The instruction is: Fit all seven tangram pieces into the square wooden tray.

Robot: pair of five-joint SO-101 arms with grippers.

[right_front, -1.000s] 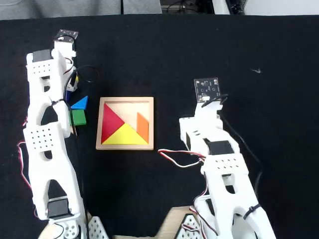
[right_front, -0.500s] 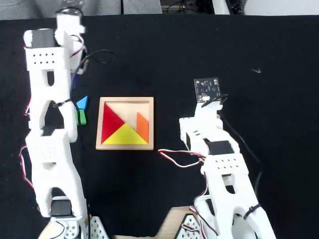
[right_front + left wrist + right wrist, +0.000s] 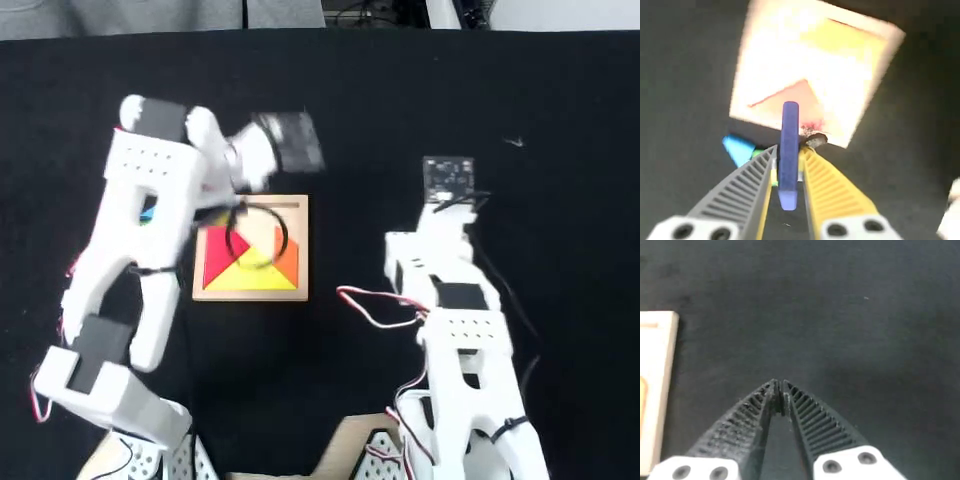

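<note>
The square wooden tray (image 3: 253, 204) holds a red triangle (image 3: 217, 256), a yellow triangle (image 3: 250, 276) and an orange piece (image 3: 289, 260). My left arm (image 3: 150, 190) leans across the tray's far left corner. My left gripper (image 3: 789, 152) is shut on a dark blue piece (image 3: 788, 135), held edge-on high above the tray (image 3: 760, 75). A light blue triangle (image 3: 737, 148) and a sliver of a green piece (image 3: 758, 154) lie on the cloth beside the tray. My right gripper (image 3: 778, 396) is shut on nothing above bare cloth to the right of the tray (image 3: 657, 390).
Black cloth covers the table. The right arm (image 3: 450, 300) stands right of the tray with open cloth around it. Cables from the left arm hang in loops (image 3: 258, 235) over the tray.
The left arm has swung from the far left of the table over to the tray, carrying the dark blue piece. The right arm shifted slightly to the right.
</note>
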